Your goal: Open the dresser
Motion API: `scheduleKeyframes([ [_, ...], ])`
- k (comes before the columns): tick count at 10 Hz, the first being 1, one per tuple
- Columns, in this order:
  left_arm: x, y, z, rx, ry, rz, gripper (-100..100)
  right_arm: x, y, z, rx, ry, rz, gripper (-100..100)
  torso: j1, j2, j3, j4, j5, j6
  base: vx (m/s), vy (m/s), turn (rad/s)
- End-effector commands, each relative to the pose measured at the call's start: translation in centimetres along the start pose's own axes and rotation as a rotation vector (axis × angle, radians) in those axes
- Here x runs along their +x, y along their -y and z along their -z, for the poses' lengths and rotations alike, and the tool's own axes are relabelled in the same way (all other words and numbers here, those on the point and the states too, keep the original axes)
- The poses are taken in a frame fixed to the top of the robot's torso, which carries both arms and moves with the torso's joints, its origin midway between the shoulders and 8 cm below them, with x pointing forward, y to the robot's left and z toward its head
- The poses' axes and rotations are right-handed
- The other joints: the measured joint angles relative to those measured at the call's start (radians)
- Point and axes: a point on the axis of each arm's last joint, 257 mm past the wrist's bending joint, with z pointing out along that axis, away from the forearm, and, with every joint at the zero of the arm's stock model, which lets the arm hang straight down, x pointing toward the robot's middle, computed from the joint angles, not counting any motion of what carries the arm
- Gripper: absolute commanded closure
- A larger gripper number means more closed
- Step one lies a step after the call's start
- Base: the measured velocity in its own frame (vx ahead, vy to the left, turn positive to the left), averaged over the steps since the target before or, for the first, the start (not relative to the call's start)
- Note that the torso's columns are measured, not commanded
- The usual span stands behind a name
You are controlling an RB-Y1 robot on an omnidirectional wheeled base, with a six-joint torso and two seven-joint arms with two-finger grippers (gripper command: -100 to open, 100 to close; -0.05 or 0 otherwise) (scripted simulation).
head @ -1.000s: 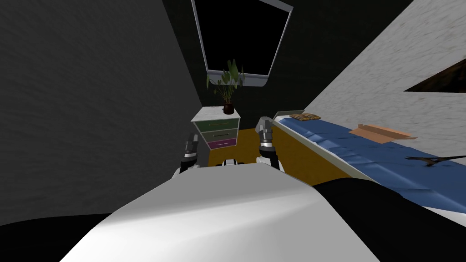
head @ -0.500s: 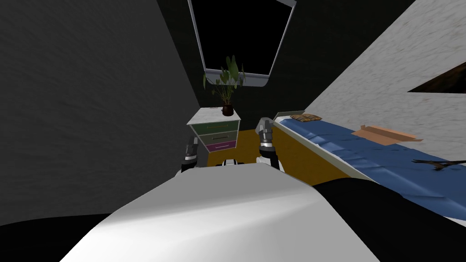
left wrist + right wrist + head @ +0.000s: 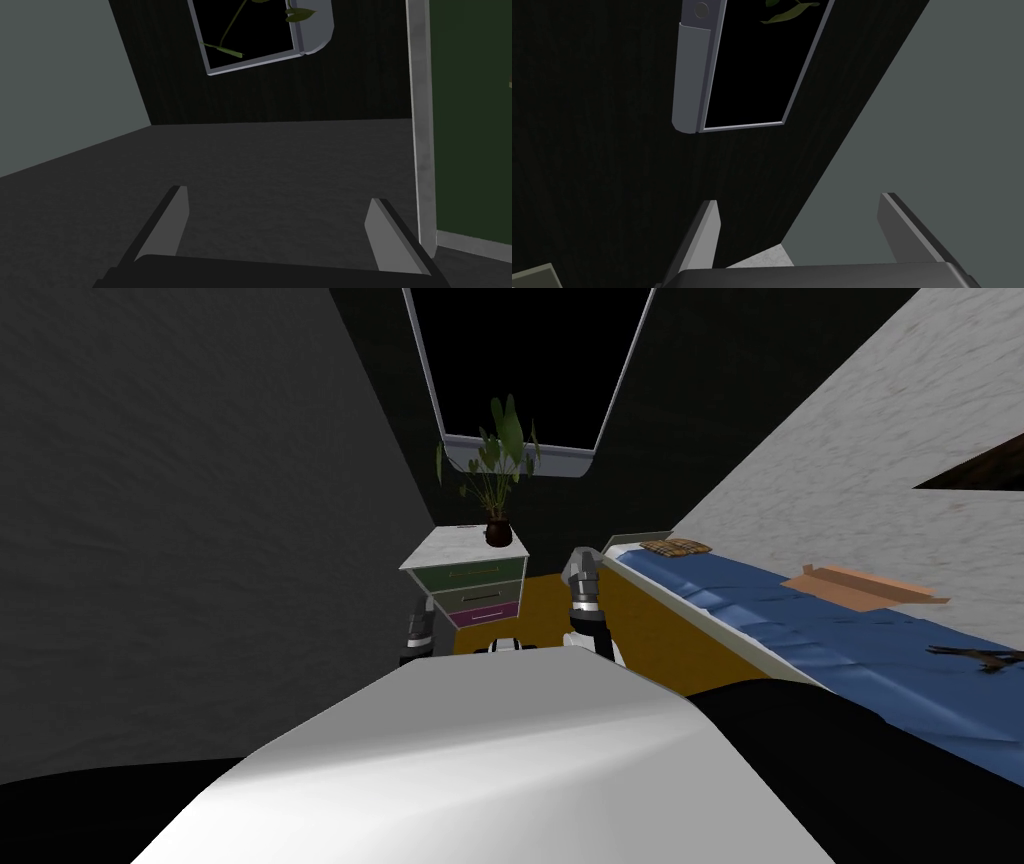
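Head view's showing the dresser (image 3: 478, 585) sitting closed, while left gripper (image 3: 277, 195) and right gripper (image 3: 799, 199) are both hovering short of it, fingers spread apart.

The dresser (image 3: 468, 583) is partly hidden low down behind the left forearm (image 3: 418, 636). Its drawer handles (image 3: 482, 591) are too small to read. The window (image 3: 525, 368) and bed (image 3: 800, 628) run off the edges.

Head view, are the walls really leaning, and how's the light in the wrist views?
Head view: wide-lens splay, not real lean; window pane is a black area, dresser brighter on top than on its drawer fronts. Left wrist view: dim, open left end effector reads grey. Right wrist view: darker, right end effector open.
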Motion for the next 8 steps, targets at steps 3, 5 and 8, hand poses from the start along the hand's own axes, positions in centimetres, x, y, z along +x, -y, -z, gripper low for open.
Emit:
scheduleKeyframes([
  [3, -0.2, -1.4, 2.4, -0.006, 0.012, 0.001, -100, 0.0, 0.0, 0.0, 0.0, 0.0, 0.0, 0, -0.001, 0.0, 0.0, 0.0, 0.0, 0.0, 0.119, -0.009, -0.011],
  [5, -0.3, -1.8, 3.4, -0.01, 0.018, 0.001, -100, 0.0, 0.0, 0.0, 0.0, 0.0, 0.0, 0, -0.002, 0.0, 0.0, 0.0, 0.0, 0.0, 0.101, -0.011, -0.014],
  [8, -0.4, -2.5, 5.1, -0.013, 0.031, 0.003, -100, 0.0, 0.0, 0.0, 0.0, 0.0, 0.0, 0, -0.001, -0.001, -0.001, 0.0, 0.0, 0.0, 0.105, -0.006, -0.017],
])
